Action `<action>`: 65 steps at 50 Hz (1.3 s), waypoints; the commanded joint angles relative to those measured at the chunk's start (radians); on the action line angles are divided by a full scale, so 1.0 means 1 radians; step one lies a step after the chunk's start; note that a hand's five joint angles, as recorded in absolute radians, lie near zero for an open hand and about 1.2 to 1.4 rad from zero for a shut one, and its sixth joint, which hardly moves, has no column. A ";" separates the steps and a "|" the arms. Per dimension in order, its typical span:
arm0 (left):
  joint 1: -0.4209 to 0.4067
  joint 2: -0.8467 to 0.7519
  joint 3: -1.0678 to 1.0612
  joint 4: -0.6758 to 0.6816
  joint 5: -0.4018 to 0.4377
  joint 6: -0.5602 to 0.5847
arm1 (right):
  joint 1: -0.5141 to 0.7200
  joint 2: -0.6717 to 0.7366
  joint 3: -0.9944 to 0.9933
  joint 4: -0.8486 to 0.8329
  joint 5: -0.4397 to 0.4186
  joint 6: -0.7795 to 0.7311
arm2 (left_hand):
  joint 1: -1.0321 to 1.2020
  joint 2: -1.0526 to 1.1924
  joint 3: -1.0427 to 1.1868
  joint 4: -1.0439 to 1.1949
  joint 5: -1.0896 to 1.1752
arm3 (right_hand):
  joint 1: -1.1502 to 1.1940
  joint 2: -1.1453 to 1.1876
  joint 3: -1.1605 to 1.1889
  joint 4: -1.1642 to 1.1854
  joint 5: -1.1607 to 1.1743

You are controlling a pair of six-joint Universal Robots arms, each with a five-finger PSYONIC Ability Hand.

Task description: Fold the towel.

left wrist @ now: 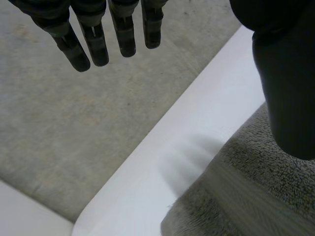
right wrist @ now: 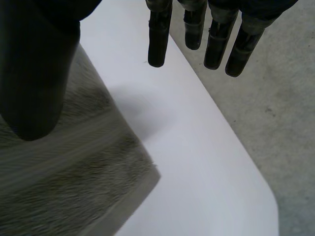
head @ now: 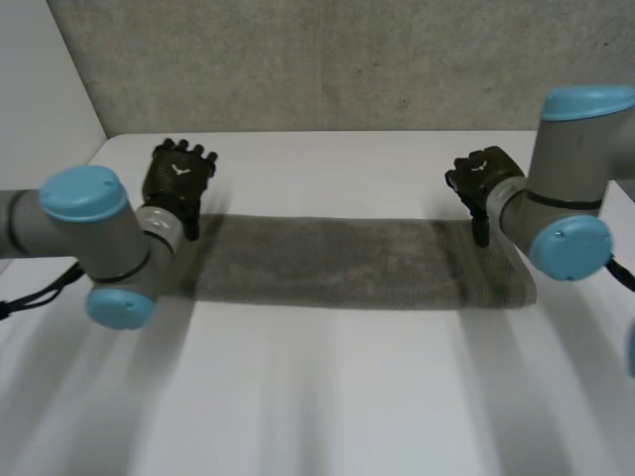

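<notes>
Across the white table point(head: 317, 397), from 9 to 3 o'clock: grey towel point(head: 337, 263), laid flat as a long band. At its 9 o'clock end, left hand point(head: 177, 178), fingers straight, apart from thumb, clasping nothing. At the 3 o'clock end, right hand point(head: 481, 183), likewise spread, thumb over a towel corner. Beyond, at 12 o'clock, grey concrete point(head: 327, 59).

Grey towel point(head: 357, 263) on white table point(head: 327, 397)
</notes>
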 commanded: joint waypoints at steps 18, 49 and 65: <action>0.048 0.539 -0.693 0.133 0.008 -0.347 | -0.082 -0.320 0.793 -0.402 -0.042 0.043 | -0.079 -0.068 -0.058 -0.069 -0.206 | 0.183 0.163 0.174 0.159 0.175; 0.048 0.537 -0.730 0.146 0.005 -0.354 | -0.339 -0.246 0.729 -0.407 -0.105 0.031 | -0.091 -0.079 -0.069 -0.081 -0.217 | 1.169 1.149 1.160 1.146 1.161; 0.042 0.557 -0.706 0.166 0.002 -0.357 | -0.085 -0.312 0.289 -0.166 -0.103 0.200 | -0.088 -0.076 -0.066 -0.078 -0.214 | 1.169 1.149 1.160 1.146 1.161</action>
